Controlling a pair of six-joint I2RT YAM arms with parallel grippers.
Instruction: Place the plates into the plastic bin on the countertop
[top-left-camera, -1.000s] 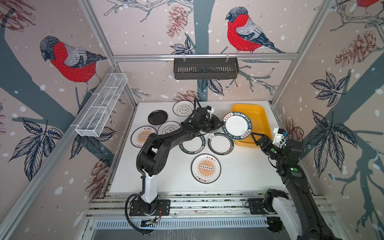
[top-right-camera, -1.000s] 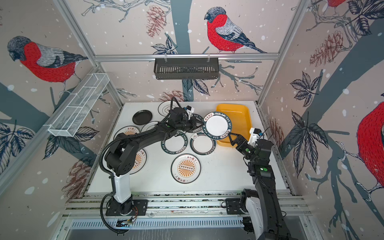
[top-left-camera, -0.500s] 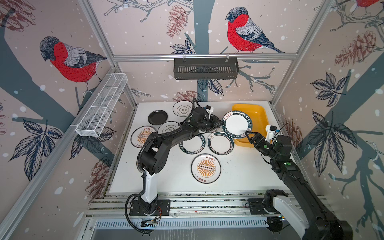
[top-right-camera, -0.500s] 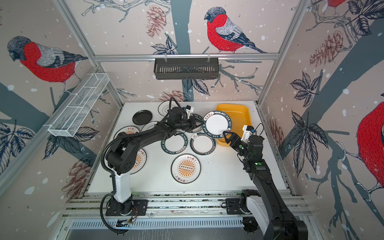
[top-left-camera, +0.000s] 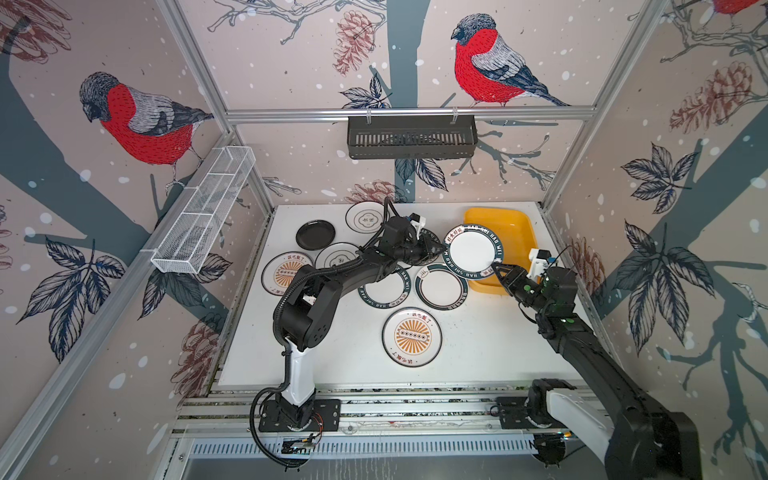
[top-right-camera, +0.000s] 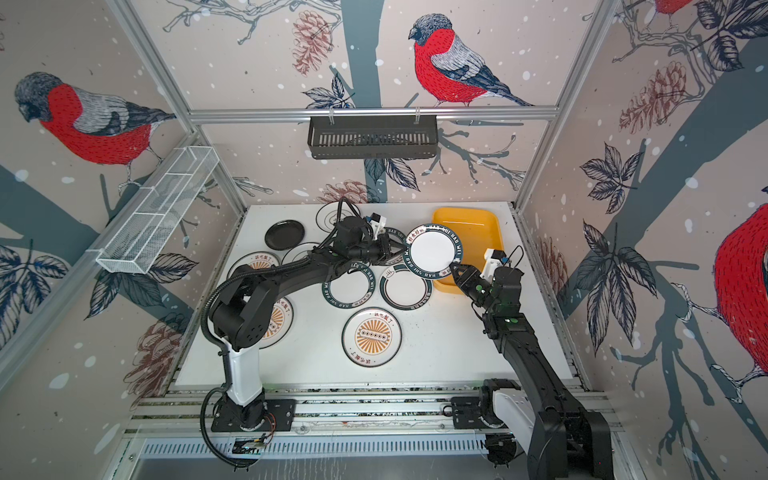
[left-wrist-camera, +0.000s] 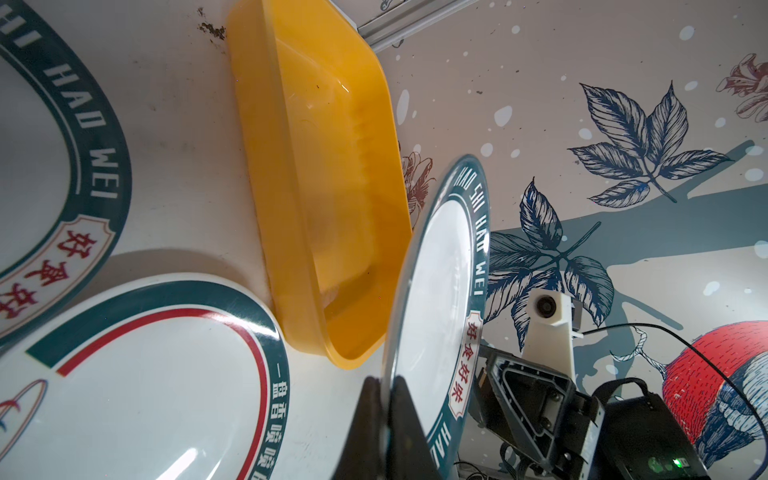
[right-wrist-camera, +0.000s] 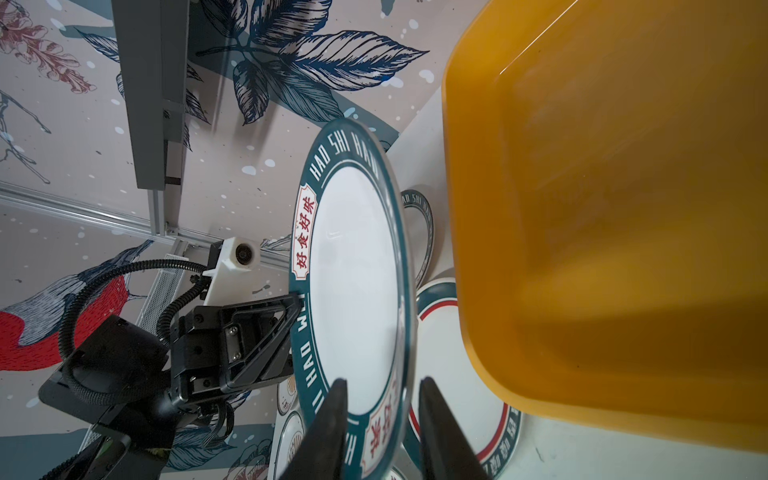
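My left gripper (top-left-camera: 442, 249) (left-wrist-camera: 386, 380) is shut on the rim of a white plate (top-left-camera: 473, 255) (top-right-camera: 432, 251) with a dark green lettered rim. It holds the plate tilted in the air beside the yellow-orange plastic bin (top-left-camera: 511, 224) (left-wrist-camera: 332, 166), which has nothing in it. My right gripper (top-left-camera: 496, 266) (right-wrist-camera: 382, 384) is open, its jaws on either side of the plate's opposite rim with small gaps showing. Several more plates lie on the white countertop (top-left-camera: 478, 345): some sunburst ones (top-left-camera: 411, 336), two green-rimmed ones (top-left-camera: 441, 286) (top-left-camera: 384, 289) and a black one (top-left-camera: 315, 235).
A black slotted basket (top-left-camera: 411, 137) hangs on the back rail. A white wire rack (top-left-camera: 203, 212) runs along the left wall. Aluminium framing edges the countertop, and the left arm stretches over the plates at centre left.
My right gripper has come in from the right to the held plate, and its jaws have narrowed around the rim. The left gripper still holds the plate, almost unmoved.
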